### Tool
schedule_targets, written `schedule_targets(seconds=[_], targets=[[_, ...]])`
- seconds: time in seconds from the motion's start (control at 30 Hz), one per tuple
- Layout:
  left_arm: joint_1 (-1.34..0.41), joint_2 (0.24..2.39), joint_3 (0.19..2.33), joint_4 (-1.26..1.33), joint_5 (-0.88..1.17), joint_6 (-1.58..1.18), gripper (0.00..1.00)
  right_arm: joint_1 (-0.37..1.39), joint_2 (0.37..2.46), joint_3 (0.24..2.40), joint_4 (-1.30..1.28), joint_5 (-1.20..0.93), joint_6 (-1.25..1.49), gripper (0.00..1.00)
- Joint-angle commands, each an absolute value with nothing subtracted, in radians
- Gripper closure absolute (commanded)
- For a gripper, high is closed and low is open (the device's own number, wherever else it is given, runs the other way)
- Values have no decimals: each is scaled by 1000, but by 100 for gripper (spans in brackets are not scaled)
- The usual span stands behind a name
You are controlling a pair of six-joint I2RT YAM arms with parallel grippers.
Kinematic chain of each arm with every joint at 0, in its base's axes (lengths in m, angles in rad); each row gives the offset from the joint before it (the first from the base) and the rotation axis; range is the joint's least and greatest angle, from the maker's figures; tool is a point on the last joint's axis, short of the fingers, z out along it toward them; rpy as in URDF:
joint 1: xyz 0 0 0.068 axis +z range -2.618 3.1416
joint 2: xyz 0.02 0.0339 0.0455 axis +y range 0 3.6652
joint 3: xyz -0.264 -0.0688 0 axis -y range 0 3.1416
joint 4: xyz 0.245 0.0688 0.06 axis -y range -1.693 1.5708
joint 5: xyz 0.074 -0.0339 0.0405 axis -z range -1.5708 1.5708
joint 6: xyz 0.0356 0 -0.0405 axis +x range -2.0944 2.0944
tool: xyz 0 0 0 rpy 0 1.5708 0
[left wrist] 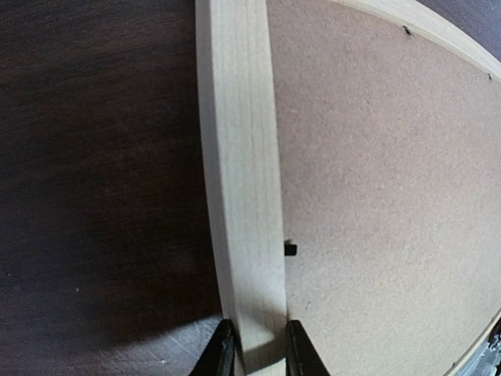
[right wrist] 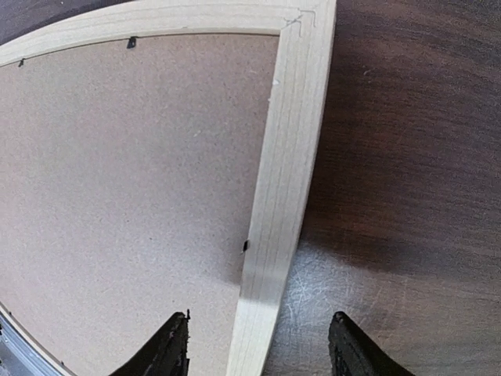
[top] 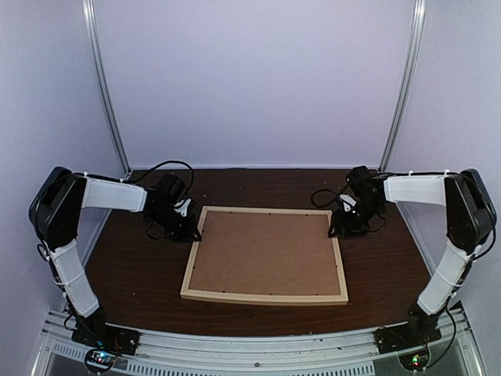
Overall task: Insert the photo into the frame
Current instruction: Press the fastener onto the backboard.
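Frame [top: 266, 297] is lying flat on the bench [top: 133, 274], roughly mid-bench, long sides running L-R, back side facing up. Brown backing board [top: 266, 251] is sitting inside the rails and filling the whole opening. Small black tabs [right wrist: 131, 41] are showing along the inner edge, where board meets wood.

L side: I'm reaching in w/ my left tool [left wrist: 262, 356] at the frame's left rail, just near of the far-left corner. The tool is pinching that rail across its width. One of the fingers [left wrist: 223, 354] is pressing the outer face on the bench side, and the other is pressing the inner face on the board side. Both are touching wood, no gap either side. In the left wrist view the rail is running straight away from the tool, w/ one tab sitting just beyond the inner finger.

R side: I'm holding my right tool [right wrist: 260, 351] over the right rail, near the far-right corner. It's standing spread wide and straddling the rail. One finger is hanging over the board, the other over bare bench, w/ clear space btwn each finger and the wood. It's gripping nothing. Can't tell whether the tips are touching the surface below.

Both arms are stretching inward from the bench's L and R edges toward the frame's far corners.
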State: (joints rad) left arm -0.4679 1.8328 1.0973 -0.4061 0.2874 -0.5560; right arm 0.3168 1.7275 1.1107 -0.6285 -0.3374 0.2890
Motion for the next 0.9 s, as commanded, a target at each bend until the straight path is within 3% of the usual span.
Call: schedule_targets(seconds=[0.0, 0.5, 0.87], targets=[[-511, 1811, 1040, -385, 276, -589, 96, 322, 1683, 1144, -662, -289, 292, 39], [-569, 1672, 900, -371, 204, -679, 100, 316, 1750, 1199, -738, -115, 238, 40], [-570, 1663, 902, -377, 192, -677, 100, 316, 1822, 1262, -755, -133, 218, 41]])
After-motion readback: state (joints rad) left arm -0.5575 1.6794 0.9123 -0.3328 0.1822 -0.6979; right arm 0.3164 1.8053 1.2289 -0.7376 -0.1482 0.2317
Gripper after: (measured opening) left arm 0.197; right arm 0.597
